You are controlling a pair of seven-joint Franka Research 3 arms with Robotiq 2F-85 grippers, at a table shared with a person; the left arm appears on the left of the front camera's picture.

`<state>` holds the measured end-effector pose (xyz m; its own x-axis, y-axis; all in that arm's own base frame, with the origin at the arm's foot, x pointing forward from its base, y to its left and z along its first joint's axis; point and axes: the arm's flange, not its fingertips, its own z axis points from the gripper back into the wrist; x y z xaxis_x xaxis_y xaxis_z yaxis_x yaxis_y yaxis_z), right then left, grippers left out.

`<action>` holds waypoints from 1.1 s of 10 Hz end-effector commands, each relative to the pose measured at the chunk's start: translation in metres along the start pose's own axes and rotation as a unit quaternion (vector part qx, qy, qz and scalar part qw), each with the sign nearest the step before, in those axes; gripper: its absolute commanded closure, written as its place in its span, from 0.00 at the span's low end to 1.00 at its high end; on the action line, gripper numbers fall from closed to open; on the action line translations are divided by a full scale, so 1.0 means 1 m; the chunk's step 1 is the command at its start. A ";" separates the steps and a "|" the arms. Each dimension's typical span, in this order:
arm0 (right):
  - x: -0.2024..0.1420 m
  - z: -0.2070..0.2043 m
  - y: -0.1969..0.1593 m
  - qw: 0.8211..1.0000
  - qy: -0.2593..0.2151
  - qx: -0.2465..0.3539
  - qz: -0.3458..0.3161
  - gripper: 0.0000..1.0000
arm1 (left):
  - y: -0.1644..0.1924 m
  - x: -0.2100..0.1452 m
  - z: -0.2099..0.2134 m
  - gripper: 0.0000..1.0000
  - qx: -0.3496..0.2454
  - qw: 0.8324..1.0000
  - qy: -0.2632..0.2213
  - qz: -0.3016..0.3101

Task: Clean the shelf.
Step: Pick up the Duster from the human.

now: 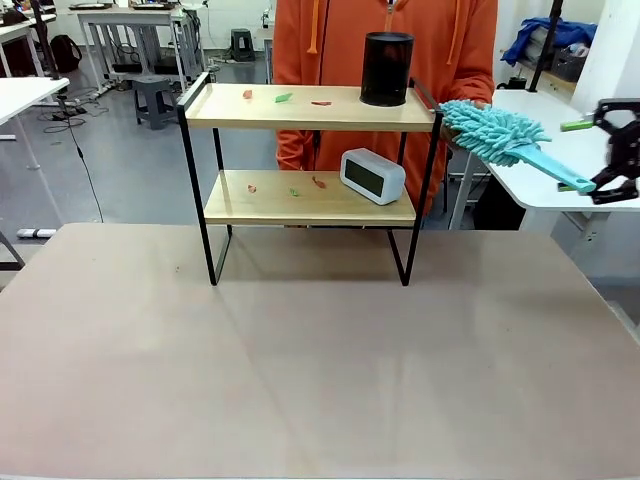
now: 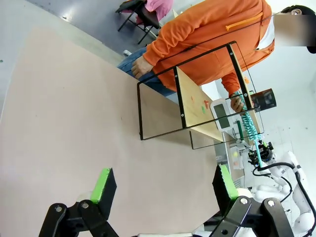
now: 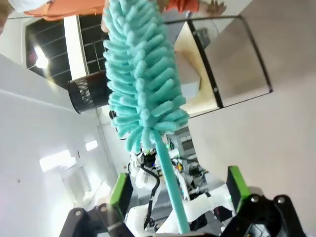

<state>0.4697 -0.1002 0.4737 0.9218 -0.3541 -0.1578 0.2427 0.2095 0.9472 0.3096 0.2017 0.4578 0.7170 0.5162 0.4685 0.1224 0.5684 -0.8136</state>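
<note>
The shelf (image 1: 300,108) stands at the table's far middle, with small red and green scraps (image 1: 284,97) on both wooden boards. A black cylinder (image 1: 387,68) sits on the top board and a white clock (image 1: 372,175) on the lower one. At the shelf's right end a person's hand (image 2: 238,102) holds a teal fluffy duster (image 1: 495,135) by its head. The handle reaches between the fingers of my right gripper (image 1: 572,156), which is open. In the right wrist view the duster (image 3: 143,84) runs up from the right gripper (image 3: 178,187). My left gripper (image 2: 163,182) hangs open over the table.
The person in an orange hoodie (image 1: 340,40) stands right behind the shelf. A white side table (image 1: 560,170) is at the right, beneath the right gripper. The brown table (image 1: 320,360) spreads wide and bare in front of the shelf.
</note>
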 end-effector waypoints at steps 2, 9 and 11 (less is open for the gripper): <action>0.004 -0.011 0.003 0.999 0.031 0.007 -0.010 0.00 | 0.001 0.002 -0.001 0.00 -0.013 1.000 -0.009 -0.012; -0.002 -0.013 0.003 0.998 0.039 0.028 0.028 0.80 | 0.001 0.002 -0.001 0.00 -0.013 1.000 -0.009 -0.012; -0.004 -0.015 0.004 0.998 0.036 0.035 0.041 1.00 | 0.001 0.002 -0.001 0.00 -0.013 1.000 -0.009 -0.012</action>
<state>0.4714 -0.0868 0.4730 0.9584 -0.2480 -0.1412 0.1897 0.1838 0.9645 0.3091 0.2017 0.4594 0.7129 0.5201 0.4704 0.1276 0.5633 -0.8163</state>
